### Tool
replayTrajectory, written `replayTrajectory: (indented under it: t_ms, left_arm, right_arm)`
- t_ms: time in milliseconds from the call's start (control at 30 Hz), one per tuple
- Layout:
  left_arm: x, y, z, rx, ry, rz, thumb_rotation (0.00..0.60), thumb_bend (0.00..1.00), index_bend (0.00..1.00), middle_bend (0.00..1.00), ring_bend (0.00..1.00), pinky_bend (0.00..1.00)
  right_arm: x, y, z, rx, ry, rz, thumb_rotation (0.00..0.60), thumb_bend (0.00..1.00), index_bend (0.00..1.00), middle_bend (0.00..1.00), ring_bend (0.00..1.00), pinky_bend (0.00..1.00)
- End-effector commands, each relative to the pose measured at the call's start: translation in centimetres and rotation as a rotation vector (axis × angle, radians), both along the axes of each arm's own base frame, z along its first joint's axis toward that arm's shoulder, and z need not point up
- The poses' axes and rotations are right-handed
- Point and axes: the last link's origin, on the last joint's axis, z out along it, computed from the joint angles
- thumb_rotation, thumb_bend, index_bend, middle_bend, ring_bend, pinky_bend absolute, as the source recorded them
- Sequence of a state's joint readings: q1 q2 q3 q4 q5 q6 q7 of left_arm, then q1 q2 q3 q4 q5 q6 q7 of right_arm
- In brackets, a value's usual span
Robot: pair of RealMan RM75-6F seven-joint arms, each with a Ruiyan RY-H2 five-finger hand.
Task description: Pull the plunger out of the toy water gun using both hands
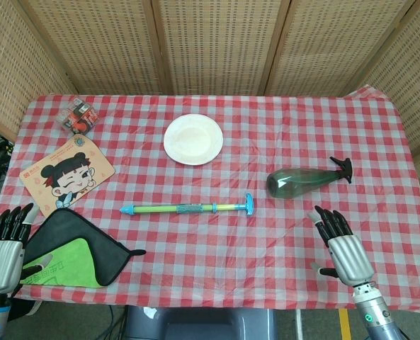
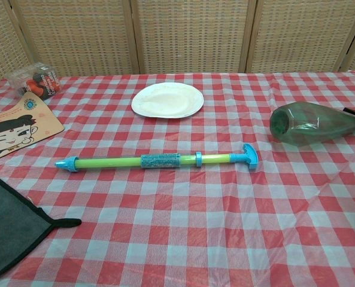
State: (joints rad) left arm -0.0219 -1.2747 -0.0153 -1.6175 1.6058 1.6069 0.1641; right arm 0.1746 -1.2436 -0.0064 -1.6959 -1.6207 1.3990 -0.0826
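While both hands show spread fingers (image 1: 331, 223), the chest view hides them.

Both units are showing the same build in the head view only. The left hand (image 1: 3, 244), at 8 o'clock, is carrying a ribbed silver metal palm housing, black segmented fingers and pale fingertip pads. The right hand (image 1: 343, 244), at 4 o'clock, is showing identical parts, plus a silver wrist cuff bearing a small green indicator light.
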Motion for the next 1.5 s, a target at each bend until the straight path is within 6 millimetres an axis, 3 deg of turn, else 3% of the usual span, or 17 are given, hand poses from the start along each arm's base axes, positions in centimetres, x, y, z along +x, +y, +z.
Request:
replayTrajectory:
  t_ms: [33, 933, 1133, 1200, 1367, 1500]
  left_arm:
    - [0.0, 0.0, 0.0, 0.001, 0.0, 0.0, 0.6, 0.14, 0.0, 0.0, 0.0, 0.0]
    - [0.2, -0.2, 0.1, 0.005, -0.005, -0.011, 0.6, 0.14, 0.0, 0.0, 0.0, 0.0]
    - [0.1, 0.0, 0.2, 0.006, -0.012, -0.003, 0.6, 0.14, 0.0, 0.0, 0.0, 0.0]
    - [0.0, 0.1, 0.2, 0.006, -0.01, 0.002, 0.6, 0.14, 0.0, 0.0, 0.0, 0.0]
    - [-0.3, 0.5, 0.1, 0.003, -0.006, 0.02, 0.6, 0.14, 0.0, 0.0, 0.0, 0.0]
    - [-0.6, 0.9, -0.1, 0.002, 0.001, 0.035, 0.6, 0.14, 0.0, 0.0, 0.0, 0.0]
  right_arm:
    - [0.0, 0.0, 0.0, 0.0, 0.0, 0.001, 0.6, 0.2, 0.0, 0.0, 0.0, 0.0]
    - [0.2, 0.0, 0.2, -0.002, -0.02, 0.014, 0.6, 0.2, 0.0, 0.0, 0.0, 0.0]
    - [1.0, -0.9, -0.2, -0.03, -0.039, 0.035, 0.6, 0.2, 0.0, 0.01, 0.0, 0.0]
    - [1.4, -1.6, -0.4, -0.041, -0.038, 0.04, 0.6, 0.2, 0.0, 0.08, 0.03, 0.0]
    - [3.0, -3.6, -1.1, -0.053, -0.02, 0.062, 0.6, 0.2, 0.03, 0.44, 0.38, 0.2]
    - [4.9, -5.5, -2.2, -0.027, 0.007, 0.078, 0.6, 0.2, 0.04, 0.61, 0.57, 0.28]
